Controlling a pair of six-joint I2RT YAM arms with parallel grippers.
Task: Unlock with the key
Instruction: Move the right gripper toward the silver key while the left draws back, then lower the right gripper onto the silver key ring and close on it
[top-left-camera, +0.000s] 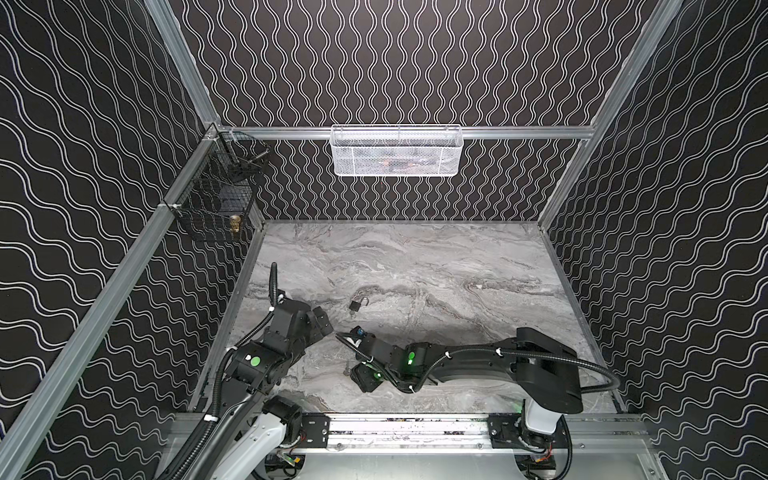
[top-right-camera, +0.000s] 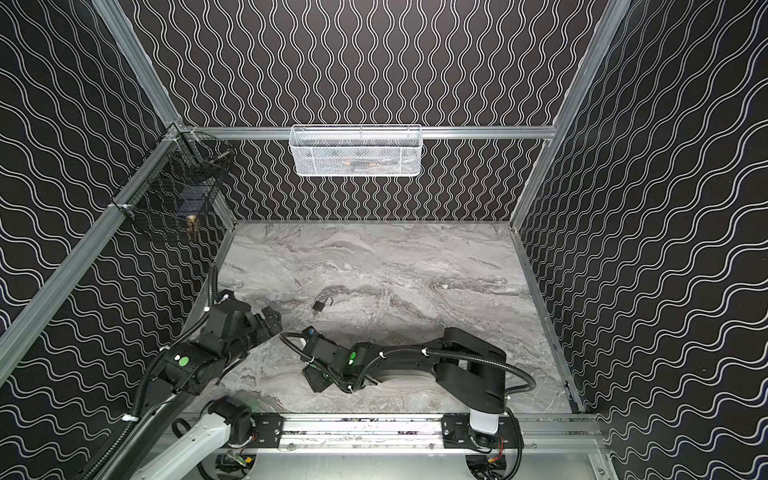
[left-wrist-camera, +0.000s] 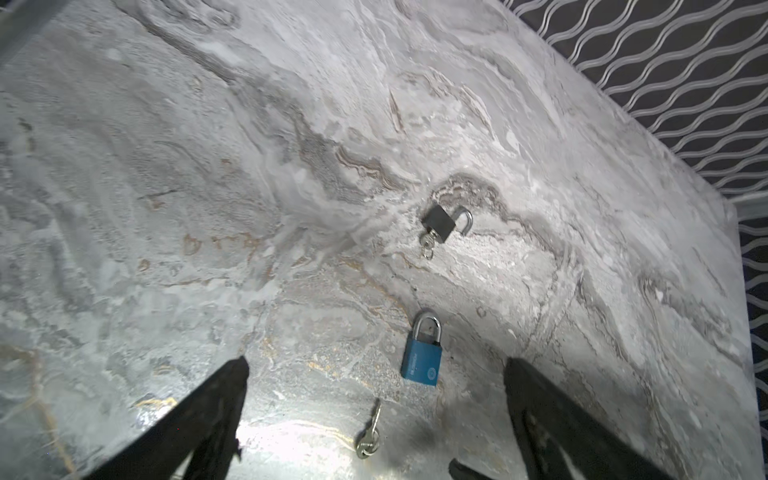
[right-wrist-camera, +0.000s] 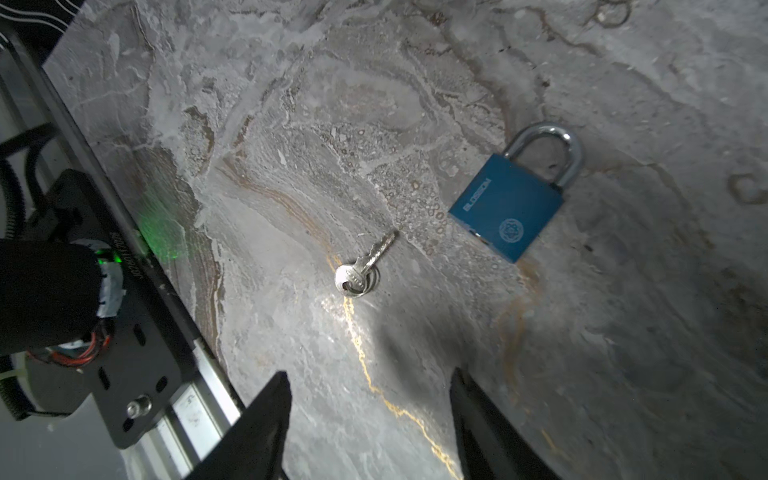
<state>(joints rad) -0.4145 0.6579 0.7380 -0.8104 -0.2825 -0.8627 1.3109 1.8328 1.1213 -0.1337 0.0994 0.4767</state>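
Clearly the step is picking up the key (right-wrist-camera: 365, 266), which lies flat on the surface (right-wrist-camera: 291, 104) just beside the blue padlock (right-wrist-camera: 505, 208). The right gripper (right-wrist-camera: 370, 374) hovers near it, jaws apart and empty; the left gripper (left-wrist-camera: 376, 361) is spread wide, empty too. The key's long axis runs oblique to the jaws' closing line, blade pointing toward the padlock's body, ringed bow away from it. Best turn the wrist square to the bow, come down low and pinch its edges, leaving the blade free.
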